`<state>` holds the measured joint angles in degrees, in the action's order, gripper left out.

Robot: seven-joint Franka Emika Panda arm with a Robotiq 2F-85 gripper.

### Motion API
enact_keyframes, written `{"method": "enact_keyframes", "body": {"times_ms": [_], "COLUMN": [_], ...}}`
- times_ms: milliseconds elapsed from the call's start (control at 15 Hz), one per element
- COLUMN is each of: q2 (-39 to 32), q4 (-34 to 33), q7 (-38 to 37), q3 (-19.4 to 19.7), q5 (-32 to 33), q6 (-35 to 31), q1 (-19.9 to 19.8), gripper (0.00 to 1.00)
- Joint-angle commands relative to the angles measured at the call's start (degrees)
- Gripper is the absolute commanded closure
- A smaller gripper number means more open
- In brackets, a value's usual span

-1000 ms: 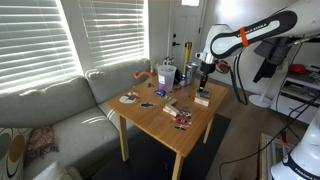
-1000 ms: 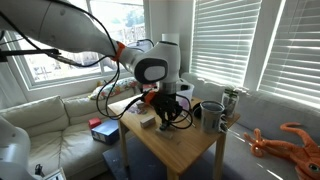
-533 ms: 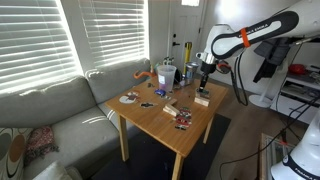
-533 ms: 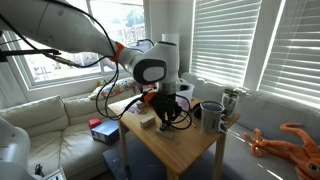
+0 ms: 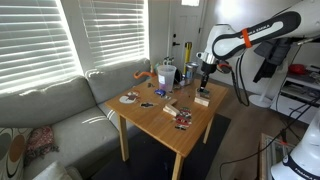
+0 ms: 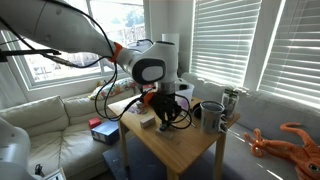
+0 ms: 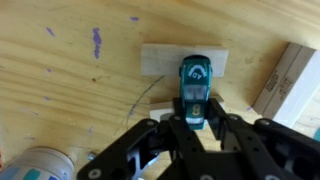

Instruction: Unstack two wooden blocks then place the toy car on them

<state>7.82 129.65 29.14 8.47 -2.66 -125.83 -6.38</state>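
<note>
The claw [image 7: 197,120] is closed on the tail of the toy car [image 7: 195,85], a small teal and dark car pinched between the two black fingers [image 7: 170,135]. The car points away from the claw and lies lengthwise across a pale wooden block [image 7: 160,62]. The wrist view does not show whether its wheels touch the block or hang just above it. A second wooden block [image 7: 291,78] lies well to the right of the first, tilted and apart from it, flat on the bench [image 7: 70,100]. The bench top is light, clearly grained wood. It carries a few purple marks [image 7: 97,42] to the left of the block, and a thin dark line curves up to the block's near edge. A pale round thing [image 7: 30,165], cut off by the frame edge, sits well off to the block's near left.

In an exterior view the claw [image 5: 204,84] hangs over the block [image 5: 201,99] near one edge of the small square bench [image 5: 160,128]. A cluster of small mixed items [image 5: 182,119] lies nearer the camera than the block, and cups [image 5: 165,73] stand beyond it. A grey sofa [image 5: 55,110] lies past the bench from the block, under closed white blinds [image 5: 100,35] lit by daylight. In an exterior view a grey mug [image 6: 211,116] stands on the bench beside the claw [image 6: 166,108], and an orange toy octopus [image 6: 288,140] lies on the sofa beyond.
</note>
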Motion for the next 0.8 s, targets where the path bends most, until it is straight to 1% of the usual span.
{"method": "enact_keyframes", "body": {"times_ms": [0,267,733], "q2": [3.74,4.56,4.43], "q4": [3.33,4.47,5.34], "q7": [-3.21,-4.77,-4.57], "q3": [-0.12,-0.05,-0.12], "q5": [1.28,1.72,2.16], "q6": [-1.09,-1.73,-4.98], "q1": [0.17,0.18,0.56], "gripper": [0.93,0.93,0.93]}}
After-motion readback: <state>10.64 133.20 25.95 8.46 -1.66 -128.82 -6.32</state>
